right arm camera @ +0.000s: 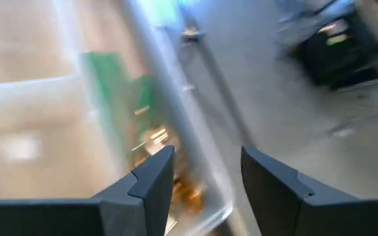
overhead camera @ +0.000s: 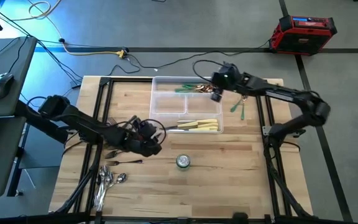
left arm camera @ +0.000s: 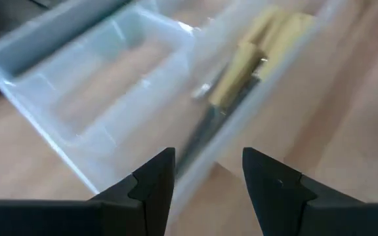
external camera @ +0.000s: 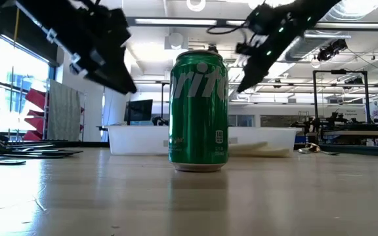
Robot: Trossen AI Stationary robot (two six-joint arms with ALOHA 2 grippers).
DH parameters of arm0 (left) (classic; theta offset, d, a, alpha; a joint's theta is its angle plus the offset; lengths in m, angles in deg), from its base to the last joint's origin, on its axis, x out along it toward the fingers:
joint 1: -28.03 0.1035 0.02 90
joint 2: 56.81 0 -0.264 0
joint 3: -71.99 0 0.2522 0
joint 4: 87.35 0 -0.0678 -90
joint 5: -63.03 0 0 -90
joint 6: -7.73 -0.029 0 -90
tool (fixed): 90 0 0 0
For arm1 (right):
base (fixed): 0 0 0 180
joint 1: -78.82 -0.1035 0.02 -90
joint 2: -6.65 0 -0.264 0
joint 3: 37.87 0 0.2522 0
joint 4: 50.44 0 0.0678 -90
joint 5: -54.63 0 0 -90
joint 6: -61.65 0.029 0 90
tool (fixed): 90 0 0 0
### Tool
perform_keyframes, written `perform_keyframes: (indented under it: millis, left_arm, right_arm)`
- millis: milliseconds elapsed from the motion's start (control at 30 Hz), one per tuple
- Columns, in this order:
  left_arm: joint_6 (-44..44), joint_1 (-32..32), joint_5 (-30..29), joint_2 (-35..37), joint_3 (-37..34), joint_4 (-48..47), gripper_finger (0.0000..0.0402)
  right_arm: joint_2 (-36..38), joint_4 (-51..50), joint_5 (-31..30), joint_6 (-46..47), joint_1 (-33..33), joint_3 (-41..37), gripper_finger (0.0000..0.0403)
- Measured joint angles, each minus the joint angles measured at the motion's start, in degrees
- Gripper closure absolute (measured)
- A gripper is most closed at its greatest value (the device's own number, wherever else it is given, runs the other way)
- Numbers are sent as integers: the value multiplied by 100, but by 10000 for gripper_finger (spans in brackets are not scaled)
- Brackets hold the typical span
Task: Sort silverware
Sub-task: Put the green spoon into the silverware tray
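Both grippers open, holding nothing, over a half-sorted tray.

Right gripper (overhead camera: 215,94) hangs over the green-handled pieces (overhead camera: 191,89) w/ copper ends in the clear tray's (overhead camera: 166,102) far section, fingers (right arm camera: 155,180) apart; left gripper (overhead camera: 156,140) sits just beside the tray's near-left corner, fingers (left arm camera: 156,183) apart too. Cream-handled knives (overhead camera: 199,126) lie in the near section. Two green pieces rest on the table (overhead camera: 229,168) right of the tray; dark forks (overhead camera: 120,159) & shiny spoons (overhead camera: 109,181) lie front-left. Green soda can (external camera: 198,112) stands near center.
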Motion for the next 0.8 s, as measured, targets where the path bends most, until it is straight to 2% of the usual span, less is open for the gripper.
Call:
perform_keyframes:
  millis: [100,167,267,333,467,567,667,800]
  left_arm:
    - [-70,-90,11,0,-387,579,243]
    - [-269,-131,-67,0,-600,949,243]
    - [-499,-166,-239,0,-795,1396,243]
    - [-720,-181,-199,0,-806,1461,243]
    - [-1237,-188,-103,0,-802,1669,243]
    - [-1579,-186,-72,0,-801,1867,243]
    - [-1816,-186,27,0,-799,1998,243]
    - [-1973,-186,85,0,-797,2187,243]
  right_arm:
    - [520,-1037,140,645,1,0,242]
    - [724,-1586,7,1502,40,0,242]
    - [795,-2584,2,2735,205,0,242]
    - [766,-3087,18,2896,354,-62,242]
    - [656,-3202,-24,2179,623,-290,242]
    - [454,-3257,-24,1267,763,-354,242]
    - [111,-3351,-170,427,785,-392,242]
    - [-561,-3348,-523,-234,771,-398,242]
